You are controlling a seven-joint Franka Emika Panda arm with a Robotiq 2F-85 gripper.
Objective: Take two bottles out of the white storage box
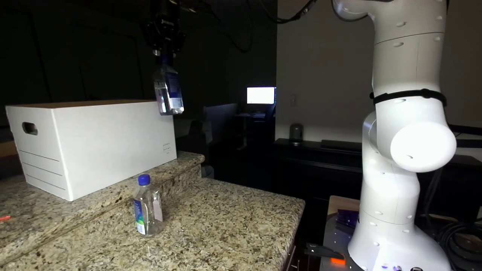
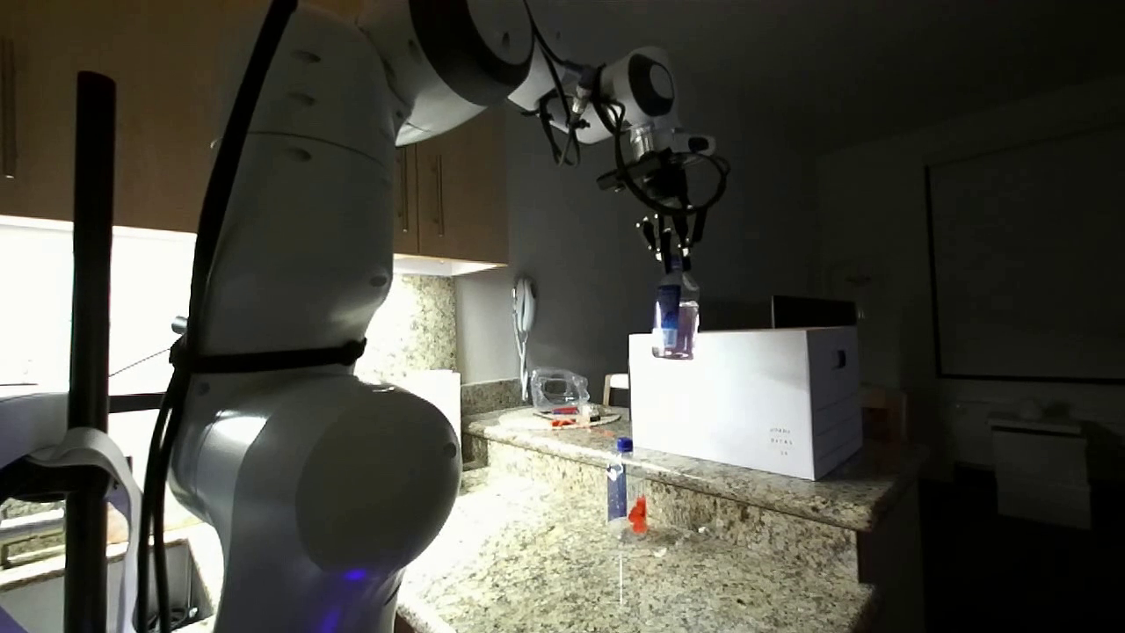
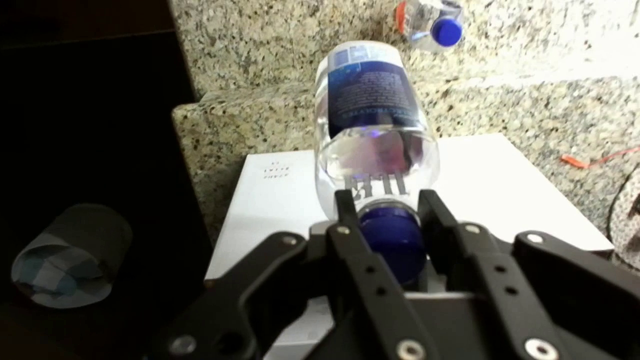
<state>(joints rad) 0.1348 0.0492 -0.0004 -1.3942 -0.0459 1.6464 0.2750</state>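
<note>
My gripper is shut on a clear bottle by its blue cap and neck. It also shows in an exterior view and in the wrist view. The held bottle hangs upright in the air with liquid inside and a blue label. In both exterior views it covers part of the printed long side of the white storage box, its bottom showing a little lower than the rim. The second bottle, also blue-capped, stands upright on the lower counter. The inside of the box is mostly hidden.
The box stands on a raised granite ledge above the lower granite counter. A clear plastic container and small red items lie farther along the ledge. A bin shows beyond the counter's edge in the wrist view.
</note>
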